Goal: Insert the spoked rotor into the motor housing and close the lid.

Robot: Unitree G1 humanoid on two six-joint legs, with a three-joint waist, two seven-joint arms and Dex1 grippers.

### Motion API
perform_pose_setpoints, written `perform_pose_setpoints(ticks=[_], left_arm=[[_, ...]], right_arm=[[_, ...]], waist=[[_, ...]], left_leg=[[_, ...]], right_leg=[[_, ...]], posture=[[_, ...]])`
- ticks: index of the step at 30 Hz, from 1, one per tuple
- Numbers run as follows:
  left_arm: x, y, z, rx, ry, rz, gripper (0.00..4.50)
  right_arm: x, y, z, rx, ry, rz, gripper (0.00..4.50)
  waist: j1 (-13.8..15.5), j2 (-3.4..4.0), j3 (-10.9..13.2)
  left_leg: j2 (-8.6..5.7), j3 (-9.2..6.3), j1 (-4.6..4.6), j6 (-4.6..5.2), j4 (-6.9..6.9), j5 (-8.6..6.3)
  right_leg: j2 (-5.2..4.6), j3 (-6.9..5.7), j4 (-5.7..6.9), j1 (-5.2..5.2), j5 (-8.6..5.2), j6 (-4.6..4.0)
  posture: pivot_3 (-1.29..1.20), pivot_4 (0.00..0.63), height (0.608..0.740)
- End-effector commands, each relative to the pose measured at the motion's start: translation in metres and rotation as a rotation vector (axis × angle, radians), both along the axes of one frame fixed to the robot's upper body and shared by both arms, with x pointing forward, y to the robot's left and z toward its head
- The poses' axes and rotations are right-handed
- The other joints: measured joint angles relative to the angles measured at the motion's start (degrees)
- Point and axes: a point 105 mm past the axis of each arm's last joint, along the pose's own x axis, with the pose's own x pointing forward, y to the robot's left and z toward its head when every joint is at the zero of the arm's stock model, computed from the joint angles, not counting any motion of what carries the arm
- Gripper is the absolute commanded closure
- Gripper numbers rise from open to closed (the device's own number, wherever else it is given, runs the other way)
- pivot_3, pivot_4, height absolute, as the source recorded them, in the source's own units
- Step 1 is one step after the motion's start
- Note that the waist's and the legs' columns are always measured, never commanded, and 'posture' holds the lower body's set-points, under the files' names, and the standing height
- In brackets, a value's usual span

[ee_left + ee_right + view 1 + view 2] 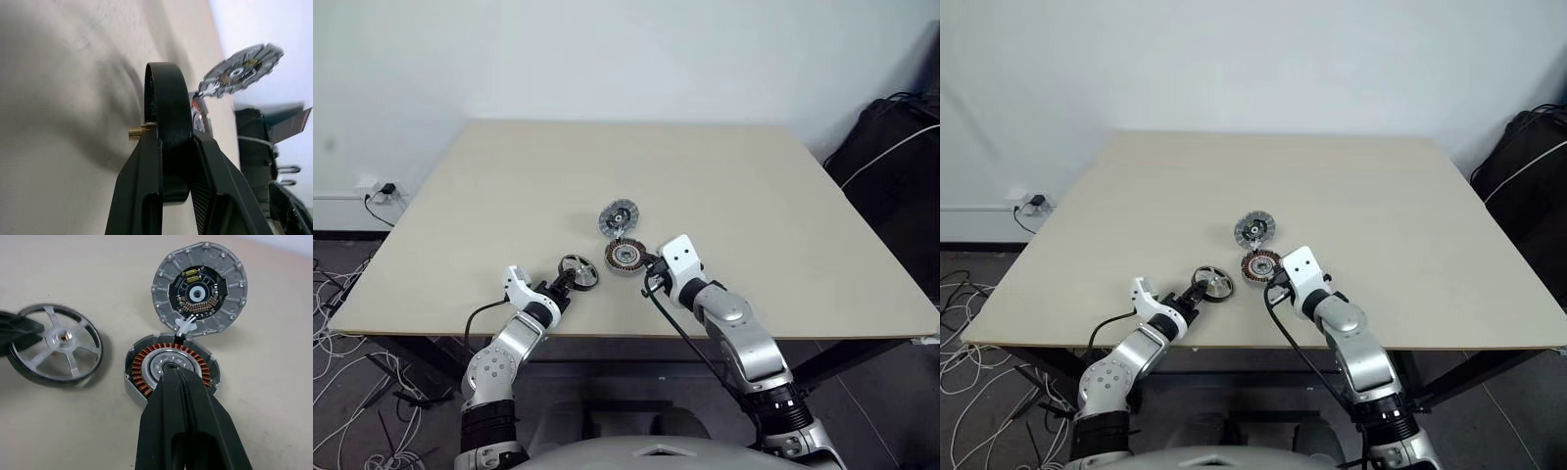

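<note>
- Spoked rotor (54, 343) sits pinched by its rim between the two black fingers of the left gripper (570, 281), near the table's front edge; the wheel looks raised and tipped on edge in the left wrist view, its small brass hub pin sticking out sideways.
- The hold is on the thin rim alone, so my worry is that the wheel pivots or slips out as it is carried across.
- Right gripper (172, 377) is closed, holding nothing, its tips at the right rim of the motor housing (171, 368); it probably steadies the housing, but it also sits close to the seat the rotor needs.
- If it presses off-centre, the housing could skid or tip.
- The lid (199, 290) stands swung open, joined to the housing's far side by a small white hinge, circuit face showing; a bump could knock it shut early.
- Rotor: dark rim, pale see-through spokes, small hub.
- The housing lies on the beige table (754, 196).
</note>
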Motion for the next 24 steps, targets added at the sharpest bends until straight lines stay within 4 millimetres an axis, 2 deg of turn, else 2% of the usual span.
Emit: perform_pose_setpoints(ticks=[1, 5, 9, 17, 24], left_arm=[[0.010, -0.028, 0.047, -0.202, -0.217, 0.010, 4.07], [0.019, -0.048, 0.062, -0.253, -0.284, -0.055, 4.07], [0.026, -0.070, 0.065, -0.299, -0.285, -0.139, 4.07], [0.036, -0.108, 0.052, -0.338, -0.220, -0.301, 4.07], [0.039, -0.122, 0.041, -0.350, -0.169, -0.340, 4.07]], right_arm=[[0.001, -0.001, 0.016, 0.015, -0.055, -0.004, 4.50], [-0.002, -0.005, 0.020, 0.020, -0.061, 0.005, 4.50], [-0.008, -0.008, 0.020, 0.030, -0.050, 0.025, 4.50], [-0.013, -0.014, 0.017, 0.024, -0.033, 0.016, 4.50], [-0.014, -0.013, 0.016, 0.022, -0.033, 0.006, 4.50]], waist=[[0.0, 0.00, 0.0], [0.1, 0.00, 0.0], [0.3, -0.01, 0.0], [0.1, -0.07, 0.0], [0.0, -0.17, 0.1]], left_leg=[[0.00, 0.00, -0.05, 0.00, 0.00, 0.00], [-0.02, 0.00, -0.11, 0.01, 0.01, 0.00], [-0.03, 0.00, -0.10, 0.01, 0.04, 0.00], [-0.07, 0.01, -0.11, 0.11, 0.12, 0.01], [-0.06, 0.01, -0.11, 0.16, 0.18, 0.02]], right_leg=[[0.00, 0.00, 0.00, -0.04, 0.00, -0.01], [-0.02, -0.01, -0.05, -0.06, 0.00, -0.03], [0.00, -0.07, -0.03, -0.03, 0.01, -0.04], [0.35, -0.08, -0.05, 0.01, 0.01, -0.03], [0.39, -0.09, -0.03, 0.04, 0.04, 0.02]], posture=[[0.00, 0.000, 0.740], [0.00, 0.000, 0.740], [0.00, 0.000, 0.740], [0.00, 0.000, 0.740], [0.00, 0.000, 0.740]])
